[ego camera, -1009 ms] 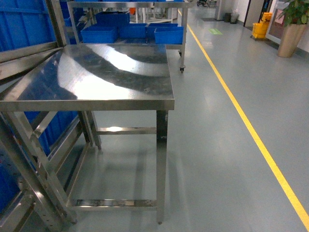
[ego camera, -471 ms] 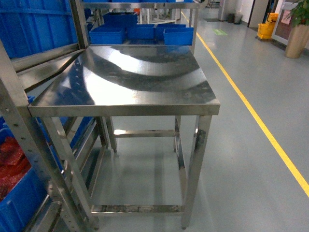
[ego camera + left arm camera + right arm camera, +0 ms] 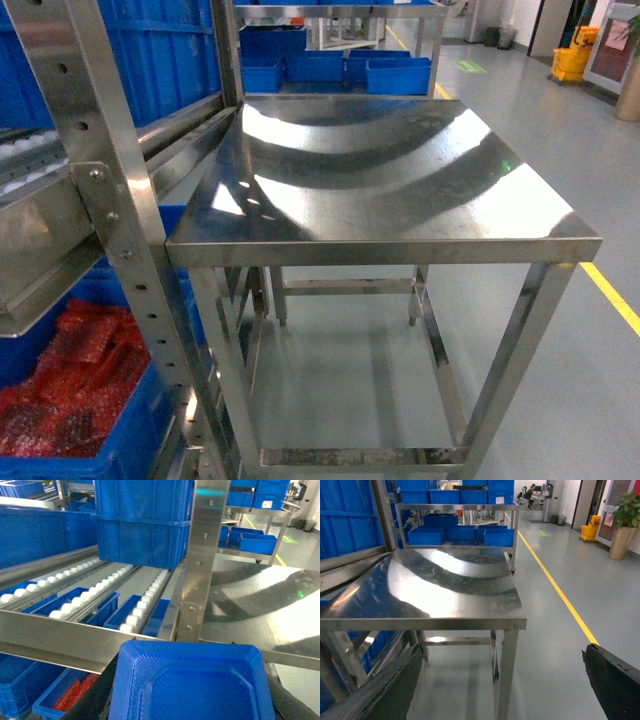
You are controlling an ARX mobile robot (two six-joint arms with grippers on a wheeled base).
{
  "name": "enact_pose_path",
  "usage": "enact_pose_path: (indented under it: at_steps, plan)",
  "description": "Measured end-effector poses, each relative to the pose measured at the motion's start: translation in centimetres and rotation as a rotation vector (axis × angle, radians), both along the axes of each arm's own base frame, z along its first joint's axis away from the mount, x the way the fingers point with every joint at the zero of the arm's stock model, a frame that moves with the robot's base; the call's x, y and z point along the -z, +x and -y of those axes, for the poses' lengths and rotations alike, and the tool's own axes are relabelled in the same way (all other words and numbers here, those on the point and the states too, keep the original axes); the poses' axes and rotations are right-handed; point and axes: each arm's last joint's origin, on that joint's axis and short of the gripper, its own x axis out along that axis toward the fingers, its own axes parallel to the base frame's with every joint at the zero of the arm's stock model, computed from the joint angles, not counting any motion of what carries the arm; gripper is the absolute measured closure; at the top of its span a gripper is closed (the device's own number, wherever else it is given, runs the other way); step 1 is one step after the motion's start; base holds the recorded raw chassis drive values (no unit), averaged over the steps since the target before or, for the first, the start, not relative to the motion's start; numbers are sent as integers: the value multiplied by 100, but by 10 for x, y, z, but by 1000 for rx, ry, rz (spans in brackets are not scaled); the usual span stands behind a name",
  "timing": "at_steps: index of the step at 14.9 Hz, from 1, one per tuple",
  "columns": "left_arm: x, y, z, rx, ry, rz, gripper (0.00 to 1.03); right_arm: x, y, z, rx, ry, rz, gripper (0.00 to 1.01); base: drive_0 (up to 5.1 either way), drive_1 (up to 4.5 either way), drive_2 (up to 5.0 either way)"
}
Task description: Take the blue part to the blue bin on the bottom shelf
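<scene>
A blue part [image 3: 192,680], a square tray-like moulding, fills the bottom of the left wrist view. My left gripper [image 3: 193,697] is shut on it, with a black finger [image 3: 95,695] at either side. Ahead of it runs a steel rack tier with white rollers [image 3: 135,612] behind a flat front rail [image 3: 65,635]. Under that rail stands a blue bin [image 3: 62,700] holding red bagged pieces; the head view shows this blue bin [image 3: 120,450] at lower left. The bottom shelf under it is hidden. My right gripper [image 3: 502,685] hangs open over the floor, holding nothing.
A stainless-steel table [image 3: 400,240] stands right of the rack. A perforated upright [image 3: 110,200] is close at the left. A large blue bin [image 3: 145,525] sits on the roller tier. More blue bins [image 3: 335,65] stand behind the table. A yellow floor line [image 3: 555,585] runs on the right.
The head view has swung left: the table has slid rightward in the frame, and the rack upright and the bin of red pieces have come into view at left.
</scene>
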Motion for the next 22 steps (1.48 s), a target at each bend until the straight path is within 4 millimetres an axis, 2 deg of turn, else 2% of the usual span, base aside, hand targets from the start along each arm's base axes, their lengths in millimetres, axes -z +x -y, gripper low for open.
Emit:
enact_pose_path:
  at_steps: [4, 22]
  plan:
    - [0, 0, 0, 0, -1, 1, 60, -1, 0, 0, -1, 0, 6, 3, -469, 380, 86]
    - [0, 0, 0, 0, -1, 1, 60, 0, 0, 0, 0, 0, 3, 3, -490, 227, 266]
